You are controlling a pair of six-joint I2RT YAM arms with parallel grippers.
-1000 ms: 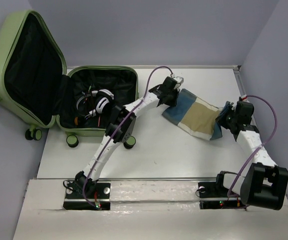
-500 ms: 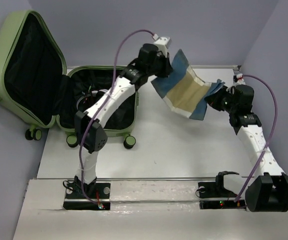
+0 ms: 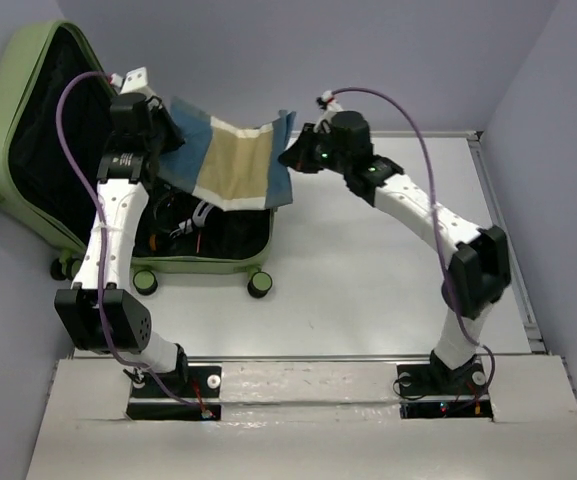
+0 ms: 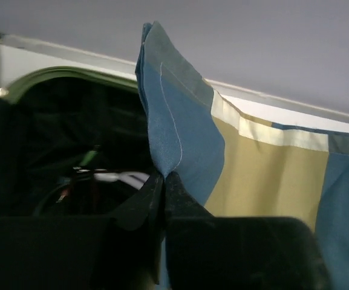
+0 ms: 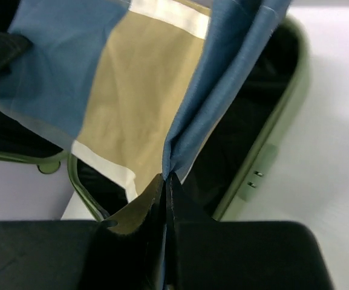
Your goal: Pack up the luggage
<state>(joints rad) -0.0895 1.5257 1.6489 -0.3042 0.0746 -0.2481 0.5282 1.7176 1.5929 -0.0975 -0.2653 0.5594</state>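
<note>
The pale olive-green luggage [image 3: 28, 70] lies open at the far left, lid up, black lining showing. A blue, tan and white cloth [image 3: 230, 160] hangs stretched in the air over its open base. My left gripper [image 3: 160, 135] is shut on the cloth's left edge [image 4: 174, 139]. My right gripper [image 3: 290, 155] is shut on the cloth's right edge [image 5: 222, 78]. White headphones [image 3: 203, 212] lie inside the base, partly hidden by the cloth. The luggage rim [image 5: 283, 115] shows below the cloth in the right wrist view.
The luggage wheels [image 3: 259, 284] stick out at the base's near edge. Purple walls close in the back and right side. The white table [image 3: 368, 280] runs to the right of the luggage. A raised strip [image 3: 506, 240] borders the table's right edge.
Both grippers have carried the cloth left, from the table's middle right up and over to above the open luggage base. Both arms have swung left and the right one has stretched out.
</note>
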